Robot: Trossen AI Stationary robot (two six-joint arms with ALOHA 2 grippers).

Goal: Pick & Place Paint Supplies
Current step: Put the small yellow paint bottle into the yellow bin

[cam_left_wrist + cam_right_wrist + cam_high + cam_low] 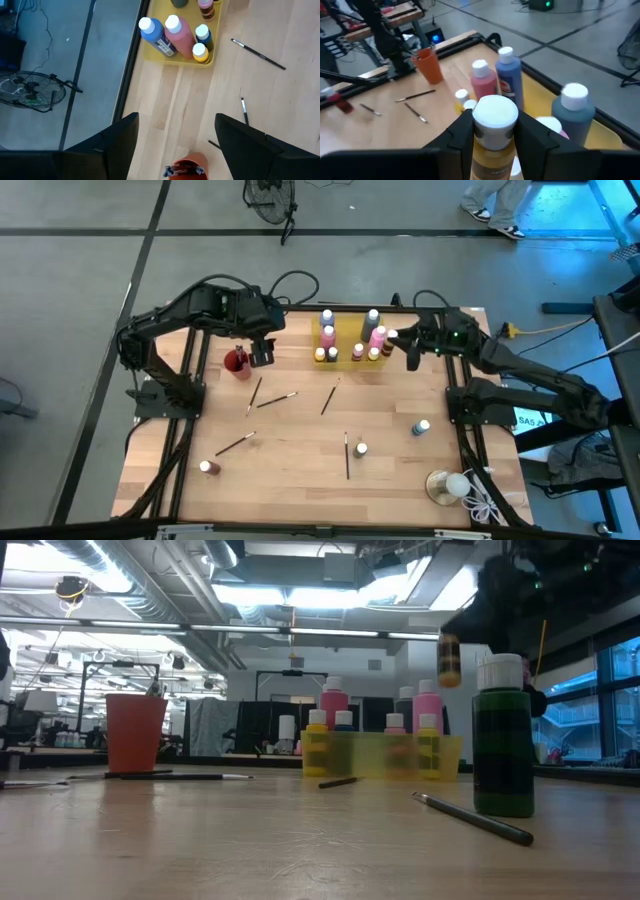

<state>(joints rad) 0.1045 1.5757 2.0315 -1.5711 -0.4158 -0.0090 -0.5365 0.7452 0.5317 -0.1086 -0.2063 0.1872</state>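
My right gripper (402, 342) hangs over the right end of the yellow tray (347, 345), shut on a small yellow paint bottle (494, 131) with a white cap. In the low view that bottle (449, 658) is in the air above the tray. Pink (483, 83), blue (508, 72) and teal (575, 113) bottles stand in the tray. My left gripper (262, 352) is open high above the table between the red cup (186, 168) and the tray, nothing between its fingers. Several paintbrushes (328, 400) and small bottles (360, 449) lie scattered on the wooden table.
A clear round dish with a white ball and cord (449, 486) sits at the table's front right corner. A green bottle (503, 736) stands close to the low camera with a brush (470, 817) beside it. A fan stands on the floor behind the table.
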